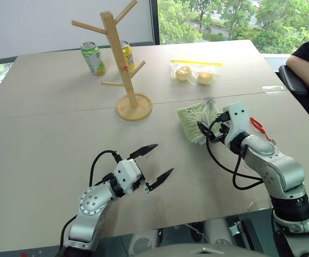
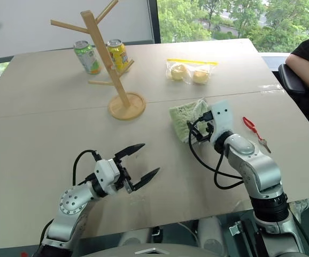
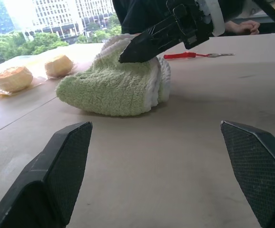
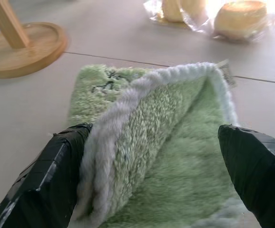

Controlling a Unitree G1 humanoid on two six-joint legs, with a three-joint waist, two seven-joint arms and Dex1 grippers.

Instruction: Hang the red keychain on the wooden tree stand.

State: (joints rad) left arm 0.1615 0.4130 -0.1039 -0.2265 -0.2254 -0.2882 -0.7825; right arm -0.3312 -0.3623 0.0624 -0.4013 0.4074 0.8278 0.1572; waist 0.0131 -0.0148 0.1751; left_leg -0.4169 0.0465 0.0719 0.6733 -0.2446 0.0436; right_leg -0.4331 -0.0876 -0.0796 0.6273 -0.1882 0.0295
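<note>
The red keychain [image 1: 257,125] lies flat on the counter [image 1: 53,144] at about three o'clock in the head view, just beside the right arm's forearm on its outer side, its small metal key at the nearer end; nothing holds it. The wooden tree stand [image 1: 123,64] stands upright at about eleven o'clock on its round disc base, well apart from the keychain, with its pegs bare. The right end effector [image 4: 152,161] hangs just over the nearer edge of a folded green towel [image 1: 197,121], its two black fingers spread wide to either side of the towel's curled white edge and clamped on nothing. The left end effector [image 1: 152,163] sits low over the counter at about seven o'clock, pointing toward the towel, its fingers likewise apart and empty. Behind the stand, at about eleven o'clock, stand a green can [image 1: 93,58] and a yellow can [image 1: 126,55], the yellow one partly hidden by the post. At about one o'clock lies a clear bag with two buns [image 1: 193,72] inside. A person's dark sleeve [image 1: 307,59] shows at the counter's far right edge, at two o'clock.
</note>
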